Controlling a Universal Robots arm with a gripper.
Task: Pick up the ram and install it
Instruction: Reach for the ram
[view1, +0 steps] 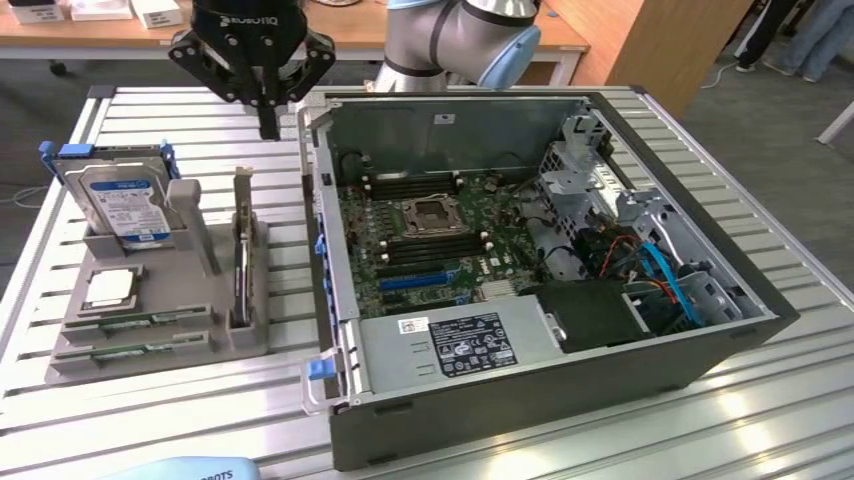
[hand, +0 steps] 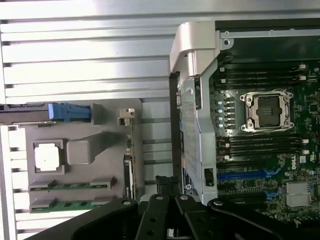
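Slatted metal table (view1: 747, 410) bears an open computer case (view1: 534, 395), the pincer (view1: 271, 122) clenched empty above its slats.

Holding my end effector (view1: 270, 125) high, pointing straight down, fingers pressing together, gripping nothing; my arm (view1: 461, 30) bending behind it.

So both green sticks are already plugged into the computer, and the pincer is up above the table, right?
Not quite. One green stick and the other stick lie in the grey tray beside the computer, not plugged in, as the exterior view shows. The pincer is up above the table, yes.
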